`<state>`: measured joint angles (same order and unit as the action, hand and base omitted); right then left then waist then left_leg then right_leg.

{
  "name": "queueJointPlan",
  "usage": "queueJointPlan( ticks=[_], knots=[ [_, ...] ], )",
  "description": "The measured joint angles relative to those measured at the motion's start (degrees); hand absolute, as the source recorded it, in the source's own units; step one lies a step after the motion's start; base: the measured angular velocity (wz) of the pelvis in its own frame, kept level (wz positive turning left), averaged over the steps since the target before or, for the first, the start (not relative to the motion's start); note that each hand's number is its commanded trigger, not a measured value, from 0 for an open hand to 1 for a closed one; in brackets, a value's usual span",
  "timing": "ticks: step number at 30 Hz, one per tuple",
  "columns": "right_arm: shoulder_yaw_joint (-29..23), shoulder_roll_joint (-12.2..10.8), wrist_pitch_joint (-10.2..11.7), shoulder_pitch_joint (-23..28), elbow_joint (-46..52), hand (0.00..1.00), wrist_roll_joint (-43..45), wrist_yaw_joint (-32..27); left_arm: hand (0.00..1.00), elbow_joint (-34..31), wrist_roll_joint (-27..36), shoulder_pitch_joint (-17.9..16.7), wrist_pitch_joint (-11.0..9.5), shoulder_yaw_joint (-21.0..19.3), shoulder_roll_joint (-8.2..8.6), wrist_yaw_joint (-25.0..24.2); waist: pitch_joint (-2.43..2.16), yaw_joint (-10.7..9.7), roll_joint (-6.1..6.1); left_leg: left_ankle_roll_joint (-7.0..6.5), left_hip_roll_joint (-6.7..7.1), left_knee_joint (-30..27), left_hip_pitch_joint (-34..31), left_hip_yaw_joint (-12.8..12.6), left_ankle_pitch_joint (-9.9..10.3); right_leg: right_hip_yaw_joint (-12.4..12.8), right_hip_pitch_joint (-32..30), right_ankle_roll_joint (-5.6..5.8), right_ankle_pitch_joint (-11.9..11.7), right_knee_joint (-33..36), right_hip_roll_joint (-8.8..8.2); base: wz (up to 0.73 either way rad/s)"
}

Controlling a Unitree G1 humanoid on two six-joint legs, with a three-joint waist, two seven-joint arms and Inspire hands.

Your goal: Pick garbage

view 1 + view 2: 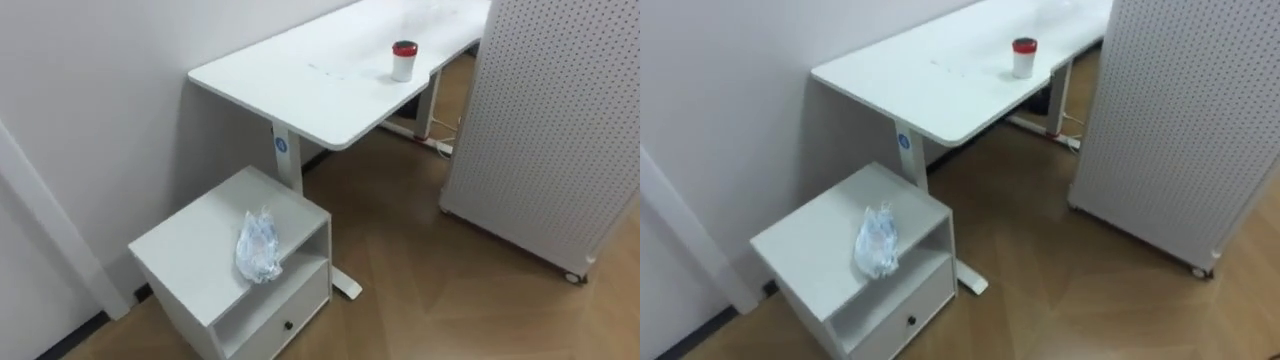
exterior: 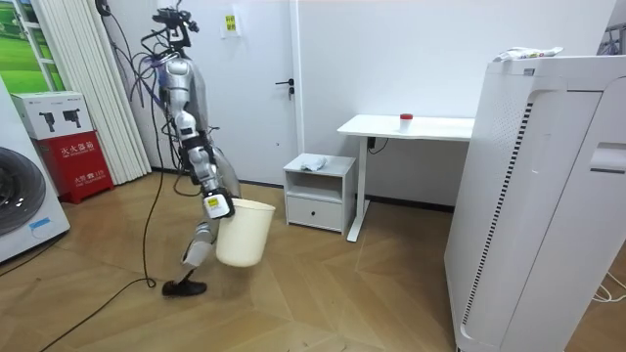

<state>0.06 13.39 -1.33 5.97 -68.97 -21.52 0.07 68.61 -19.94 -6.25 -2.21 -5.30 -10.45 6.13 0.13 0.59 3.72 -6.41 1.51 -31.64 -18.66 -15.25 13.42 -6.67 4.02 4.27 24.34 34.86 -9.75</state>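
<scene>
Clear crumpled plastic [image 1: 259, 247] looks like the garbage, and it's lying untouched on top of the white cabinet [image 1: 190, 250] beside the desk [image 1: 320, 85]. Robot's well short of it in the room view, with a cream bin [image 2: 240, 235] hanging at its right hand [image 2: 217, 205], that hand nearly closed on its rim. Seems like the approach step; next it needs to walk up and reach down onto the plastic.

A red-lidded cup [image 1: 404, 60] stands on the white desk [image 1: 300, 90] beside a perforated panel [image 1: 550, 130].
</scene>
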Motion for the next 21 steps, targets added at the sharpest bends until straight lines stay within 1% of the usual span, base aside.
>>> queueJointPlan(
  ticks=[1, 2, 3, 4, 5, 6, 7, 8, 9, 10, 11, 12, 13, 14, 15, 16, 17, 18, 19, 20, 21],
  knots=[
    [0.41, -0.01, 0.05, -1.16, 0.16, 1.0, 0.02, -0.12, 0.0, 0.04, 0.2, 0.71, -0.37, -0.03, 0.01, 0.02, -0.03, 0.05, 0.21, -0.26, 0.16, 0.13, 0.61, -0.63, 0.75, -3.14, -2.18, 1.18, -1.67, 4.73, -1.74, -0.22],
    [0.94, -0.04, 0.06, -2.07, 0.13, 1.0, 0.01, -0.25, 0.0, 0.08, 0.41, 1.55, -0.32, 0.05, 0.0, 0.43, 0.11, 0.1, 0.33, -0.52, 0.19, 0.25, 1.47, -1.41, 1.59, -5.63, -3.49, 0.86, -3.86, 8.49, -3.26, -0.18],
    [1.02, -0.12, 0.1, -2.53, 0.2, 1.0, 0.05, -0.2, 0.0, 0.08, 0.81, 1.55, -0.34, 0.38, 0.0, 0.88, 0.22, 0.33, 0.49, -0.67, 0.19, 0.41, 1.88, -1.79, 1.98, -6.28, -4.16, 0.72, -5.24, 10.04, -3.78, -0.06],
    [1.1, -0.34, 0.59, -2.81, 0.15, 1.0, 0.24, -0.23, 0.0, 0.08, 1.81, 1.78, -0.44, 1.88, -0.08, 1.78, 0.21, 0.5, 0.31, -0.93, 0.11, 1.14, 2.92, -1.82, 2.59, -6.6, -5.13, 0.48, -8.53, 12.42, -4.19, 0.0],
    [1.06, -0.79, 0.88, -2.8, 0.13, 1.0, 1.33, -0.31, 0.0, -0.02, 1.9, 2.37, -0.77, 2.26, -0.11, 2.51, -0.03, 0.74, -0.18, -1.08, 0.0, 2.45, 3.98, -1.53, 2.82, -6.89, -6.67, -0.34, -11.64, 14.7, -4.35, -0.03],
    [1.03, -1.07, 1.23, -2.89, 0.18, 1.0, 1.76, -0.25, 0.0, -0.13, 1.94, 2.54, -0.92, 2.24, -0.18, 2.74, -0.03, 0.96, -0.44, -1.15, -0.11, 3.19, 4.37, -1.32, 2.87, -7.0, -7.61, -0.74, -11.83, 15.26, -4.22, -0.12],
    [1.17, -1.23, 1.71, -3.14, 0.43, 1.0, 1.66, 0.06, 0.0, -0.28, 2.36, 3.03, -0.96, 2.26, -0.15, 3.31, 0.05, 1.3, -0.56, -1.11, -0.8, 4.29, 4.75, -1.21, 2.89, -7.75, -10.26, -0.82, -9.35, 15.91, -3.92, -0.15],
    [1.18, -1.21, 2.29, -3.68, 0.56, 1.0, 1.64, 0.1, 0.0, -0.19, 2.73, 3.49, -1.11, 2.33, -0.15, 3.45, 0.41, 1.42, -1.02, -1.06, -1.37, 5.24, 5.31, -1.22, 2.88, -8.6, -13.48, -1.06, -7.19, 15.77, -3.31, -0.13],
    [1.14, -1.19, 2.67, -3.8, 0.56, 1.0, 1.49, 0.06, 0.0, -0.27, 3.37, 3.56, -1.24, 2.54, -0.14, 3.51, 0.56, 1.32, -1.25, -1.03, -1.64, 5.67, 5.72, -1.19, 2.89, -8.72, -15.0, -1.07, -6.54, 14.73, -2.86, -0.05],
    [1.11, -1.17, 3.25, -3.76, 0.49, 1.0, 1.17, -0.08, 0.0, -0.72, 4.2, 3.44, -1.65, 3.58, -0.22, 4.0, 0.73, 1.18, -1.58, -0.94, -2.03, 6.67, 6.71, -1.11, 2.92, -9.21, -16.87, -1.3, -6.11, 11.66, -2.38, 0.0],
    [1.11, -1.17, 3.73, -3.73, 0.31, 1.0, 1.02, -0.24, 0.0, -1.16, 4.82, 3.36, -2.1, 4.17, -0.25, 4.62, 0.8, 1.18, -1.57, -0.73, -2.12, 7.99, 8.08, -1.14, 2.94, -9.25, -18.03, -1.36, -6.14, 6.87, -2.16, 0.0],
    [1.09, -1.18, 3.9, -3.68, 0.25, 1.0, 1.0, -0.3, 0.0, -1.24, 4.92, 3.3, -2.29, 4.4, -0.25, 4.79, 0.81, 1.19, -1.61, -0.59, -2.11, 8.75, 8.92, -1.14, 2.88, -9.25, -18.13, -1.4, -6.29, 3.85, -2.07, 0.0],
    [1.08, -1.22, 4.28, -3.55, 0.26, 1.0, 1.01, -0.27, 0.0, -1.27, 5.74, 2.99, -2.93, 4.53, -0.27, 4.97, 0.63, 0.9, -1.52, -0.19, -2.08, 10.06, 10.51, -1.06, 2.9, -9.23, -17.83, -1.33, -7.67, -2.79, -1.81, 0.0],
    [1.08, -1.33, 4.55, -3.34, 0.31, 1.0, 1.01, -0.14, 0.0, -1.29, 5.8, 2.92, -3.17, 4.41, -0.38, 5.07, 0.55, 0.7, -1.57, 0.07, -2.08, 10.39, 10.97, -0.85, 3.02, -9.21, -17.64, -1.3, -9.05, -6.43, -1.41, 0.13],
    [1.06, -1.59, 5.34, -2.9, 0.39, 1.0, 1.06, 0.2, 0.0, -1.39, 5.77, 2.98, -3.36, 4.27, -0.69, 5.67, 0.41, 0.11, -1.16, 0.68, -2.08, 10.45, 11.44, -0.11, 3.37, -9.05, -17.13, -1.07, -14.06, -11.89, -0.68, 0.31],
    [1.06, -1.85, 5.72, -2.62, 0.38, 1.0, 1.08, 0.36, 0.0, -1.37, 5.79, 2.88, -3.56, 4.29, -0.81, 6.33, -0.26, -0.42, -1.11, 1.31, -2.56, 10.48, 11.74, 0.84, 3.61, -8.78, -16.21, -0.41, -16.74, -13.7, 0.62, 0.21],
    [1.1, -1.96, 5.76, -2.71, 0.12, 1.0, 1.1, 0.56, 0.0, -1.39, 5.78, 2.83, -4.17, 4.29, -0.86, 6.89, -0.24, -0.34, -1.35, 1.97, -3.27, 10.64, 12.3, 1.06, 3.72, -9.11, -14.58, -0.74, -17.44, -16.08, 1.97, 0.1],
    [1.2, -1.96, 5.86, -2.68, 0.11, 1.0, 1.11, 0.77, 0.0, -1.4, 5.75, 2.85, -4.36, 4.3, -0.86, 7.09, -0.1, -0.38, -1.55, 2.13, -3.61, 10.6, 12.34, 1.26, 3.74, -9.23, -13.94, -0.81, -17.68, -17.03, 2.45, -0.07],
    [1.53, -2.03, 6.49, -2.59, 0.11, 1.0, 1.04, 1.27, 0.0, -1.73, 5.71, 2.82, -4.48, 4.31, -0.85, 7.28, -0.09, -0.42, -1.62, 2.42, -3.88, 11.06, 12.53, 1.26, 3.58, -9.03, -13.46, -0.83, -17.76, -18.22, 2.97, 0.0],
    [1.79, -2.0, 6.94, -2.69, -0.07, 1.0, 0.75, 1.32, 0.0, -2.28, 5.85, 2.83, -4.8, 4.57, -0.62, 7.66, 0.03, -0.43, -1.73, 2.71, -3.96, 11.83, 13.0, 1.26, 3.4, -8.75, -13.39, -0.83, -17.75, -18.36, 3.19, 0.0],
    [2.09, -1.92, 7.19, -2.69, -0.25, 1.0, 0.34, 1.33, 0.0, -2.29, 5.85, 2.92, -5.14, 4.88, -0.48, 8.05, 0.12, -0.48, -1.87, 2.73, -3.99, 12.24, 13.23, 1.26, 3.39, -8.59, -13.29, -0.82, -17.74, -18.47, 3.28, 0.0]
  ],
)
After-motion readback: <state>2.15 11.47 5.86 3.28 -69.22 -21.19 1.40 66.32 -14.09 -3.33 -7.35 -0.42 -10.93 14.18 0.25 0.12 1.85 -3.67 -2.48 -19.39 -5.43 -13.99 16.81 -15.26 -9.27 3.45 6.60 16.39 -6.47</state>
